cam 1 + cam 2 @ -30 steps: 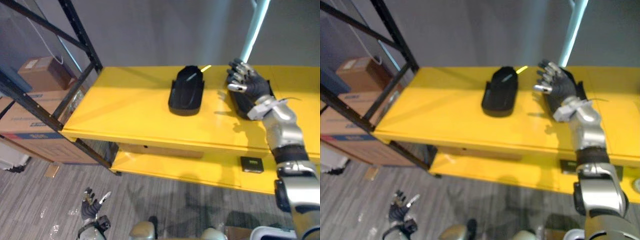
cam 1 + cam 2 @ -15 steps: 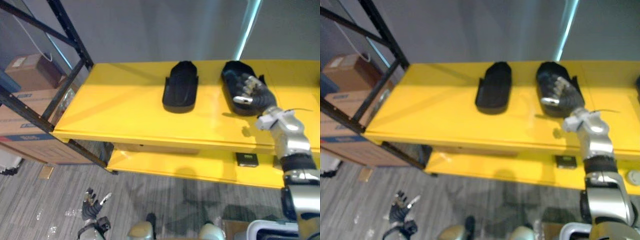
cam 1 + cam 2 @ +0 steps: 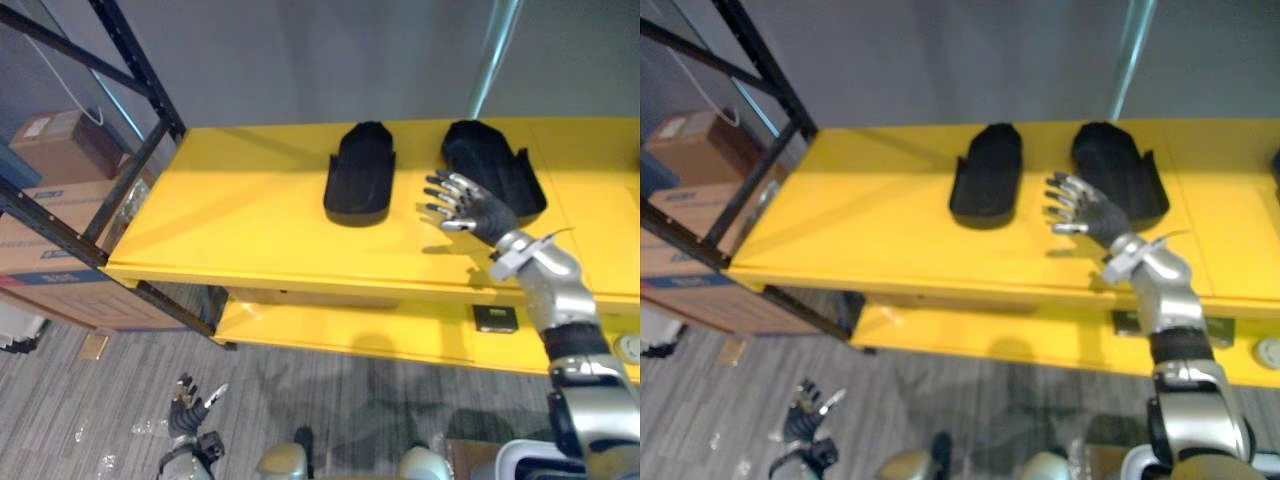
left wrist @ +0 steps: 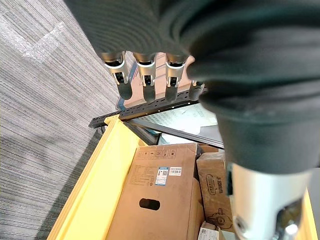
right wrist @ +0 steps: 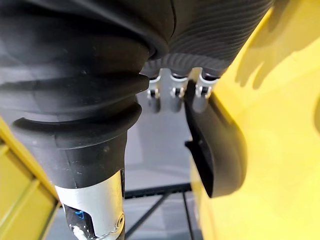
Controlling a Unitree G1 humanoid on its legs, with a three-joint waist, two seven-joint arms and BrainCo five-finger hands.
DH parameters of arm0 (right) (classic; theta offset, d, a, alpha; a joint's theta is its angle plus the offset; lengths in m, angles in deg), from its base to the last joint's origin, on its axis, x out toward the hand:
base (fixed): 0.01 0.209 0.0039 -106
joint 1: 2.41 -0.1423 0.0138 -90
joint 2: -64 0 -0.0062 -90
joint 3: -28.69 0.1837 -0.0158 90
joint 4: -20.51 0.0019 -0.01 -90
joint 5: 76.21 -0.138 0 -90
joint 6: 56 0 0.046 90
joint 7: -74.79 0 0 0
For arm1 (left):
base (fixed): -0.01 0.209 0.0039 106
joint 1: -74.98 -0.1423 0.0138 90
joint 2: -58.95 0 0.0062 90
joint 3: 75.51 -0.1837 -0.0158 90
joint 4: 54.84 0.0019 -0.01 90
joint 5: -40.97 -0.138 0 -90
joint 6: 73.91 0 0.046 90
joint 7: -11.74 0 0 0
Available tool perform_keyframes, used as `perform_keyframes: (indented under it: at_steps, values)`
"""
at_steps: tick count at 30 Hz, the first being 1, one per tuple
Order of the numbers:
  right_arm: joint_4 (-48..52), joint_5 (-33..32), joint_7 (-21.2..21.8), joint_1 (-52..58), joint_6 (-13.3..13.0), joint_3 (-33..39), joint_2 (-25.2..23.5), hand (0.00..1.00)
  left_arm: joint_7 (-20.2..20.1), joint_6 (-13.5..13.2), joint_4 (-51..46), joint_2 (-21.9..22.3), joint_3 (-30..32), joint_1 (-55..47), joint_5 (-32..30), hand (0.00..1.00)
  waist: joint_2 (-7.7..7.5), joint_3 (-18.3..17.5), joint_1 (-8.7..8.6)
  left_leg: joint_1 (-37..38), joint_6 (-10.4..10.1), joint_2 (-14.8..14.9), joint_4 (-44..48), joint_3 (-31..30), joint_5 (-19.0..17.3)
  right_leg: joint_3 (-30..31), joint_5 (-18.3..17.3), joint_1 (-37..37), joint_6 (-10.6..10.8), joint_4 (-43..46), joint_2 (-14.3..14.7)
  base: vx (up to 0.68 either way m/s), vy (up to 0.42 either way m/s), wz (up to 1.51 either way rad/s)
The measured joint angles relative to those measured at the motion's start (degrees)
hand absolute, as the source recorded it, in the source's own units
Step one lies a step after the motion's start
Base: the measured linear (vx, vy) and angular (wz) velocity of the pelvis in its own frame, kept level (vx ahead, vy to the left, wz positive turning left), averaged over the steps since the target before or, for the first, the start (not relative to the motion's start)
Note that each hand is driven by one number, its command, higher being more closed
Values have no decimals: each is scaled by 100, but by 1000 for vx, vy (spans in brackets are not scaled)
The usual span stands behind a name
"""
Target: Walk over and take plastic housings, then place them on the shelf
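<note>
Two black plastic housings lie side by side on the yellow shelf top (image 3: pixel 250 220): the left housing (image 3: pixel 361 185) and the right housing (image 3: pixel 493 178). My right hand (image 3: pixel 476 212) hovers over the yellow surface between them, just in front of the right housing, open with fingers spread and holding nothing. In the right wrist view its fingers (image 5: pixel 172 92) point past a black housing (image 5: pixel 215 145) lying on the yellow top. My left hand (image 3: pixel 188 405) hangs low over the grey floor, open, with its fingers (image 4: pixel 145 75) straight and nothing in it.
A black metal rack (image 3: pixel 140 75) stands at the left with cardboard boxes (image 3: pixel 60 150) behind it. A small black box (image 3: pixel 495 319) sits on the lower yellow shelf. A pale pole (image 3: pixel 490 60) rises behind the housings.
My right hand has come off the right housing and moved left and nearer to me, its fingers now spread. The left housing stays where it was, but the right one has turned a little, its near end to the right.
</note>
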Motion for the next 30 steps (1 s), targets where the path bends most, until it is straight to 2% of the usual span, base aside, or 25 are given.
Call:
perform_keyframes:
  at_steps: [3,4,5,8,9,10,11,13,14,15,18,20,22,27,30]
  values:
    - [0,16,-20,7,11,0,-50,0,2,2,0,0,-1,5,-33,0,18,26,-2,-3,0,1,-7,-1,0,-4,0,0,0,-5,0,0,0,0]
    - [9,-151,-533,35,-495,4,-215,0,5,-3,2,0,-80,12,-41,0,13,29,-2,-8,-1,1,-19,-3,0,-17,4,5,3,-49,4,0,0,0]
    - [26,-161,-617,35,-631,12,-226,0,5,-3,2,0,-99,15,-41,0,12,29,-2,-9,-1,2,-19,-3,0,-19,5,7,3,-55,5,0,0,0]
    - [97,-160,-688,47,-717,33,-238,0,5,-5,2,0,-100,23,-41,0,11,30,-7,-9,-3,5,-19,-1,-1,-19,6,10,3,-66,10,0,0,0]
    - [406,-154,-756,146,-695,174,-308,0,8,-7,9,0,-99,68,-42,0,6,30,-24,-6,-14,16,-19,4,-10,-18,10,10,5,-79,20,0,0,0]
    - [1437,-151,-919,464,-701,627,-586,0,31,-8,25,-1,-82,126,-42,0,-2,32,-32,6,-23,51,-18,13,-17,-17,41,15,3,-144,65,14,-11,-9]
    - [2707,39,-1412,803,-978,974,-877,0,98,-7,22,4,-47,117,-44,0,-18,36,-34,-3,-45,104,-9,62,-40,11,88,18,-4,-246,123,19,-5,-16]
    - [3797,446,-2236,1086,-1430,1323,-1072,0,228,-5,23,20,84,116,-60,0,-126,-1,-88,-12,-53,173,41,218,-131,132,146,23,-3,-375,190,16,16,-33]
    - [3970,539,-2438,1182,-1525,1474,-1102,0,274,-5,23,31,144,106,-60,0,-187,-34,-127,3,-52,183,40,260,-155,183,148,25,0,-403,220,48,14,-40]
    - [4141,549,-2854,1497,-1665,1899,-1121,0,357,-11,58,31,204,72,-62,0,-327,-142,-202,11,-57,197,61,340,-208,250,167,24,6,-468,271,61,4,-26]
    - [4185,526,-3430,2320,-1681,2522,-1315,0,370,-22,210,88,270,106,-214,0,-531,-271,-348,9,-69,241,253,535,-388,425,262,33,22,-624,316,78,38,-34]
    - [4304,529,-3628,2854,-1724,2696,-1492,0,382,-63,217,169,324,102,-216,0,-562,-310,-411,1,-68,258,362,617,-489,512,295,46,39,-698,327,57,48,-31]
    - [4502,514,-3845,3637,-1804,2899,-1899,0,468,-170,214,349,399,104,-273,0,-533,-365,-535,24,-52,256,425,674,-576,554,376,121,65,-839,336,55,45,-14]
    - [4531,311,-3923,4724,-2037,3006,-2649,0,588,-192,214,539,585,81,-445,0,-523,-487,-602,118,-48,306,416,930,-659,777,586,203,61,-1143,405,14,28,-26]
    - [4514,-175,-3890,5372,-2178,2950,-3128,0,705,-190,214,534,627,-15,-463,0,-584,-611,-702,136,-40,319,416,1049,-713,887,643,213,74,-1272,424,-22,18,-16]
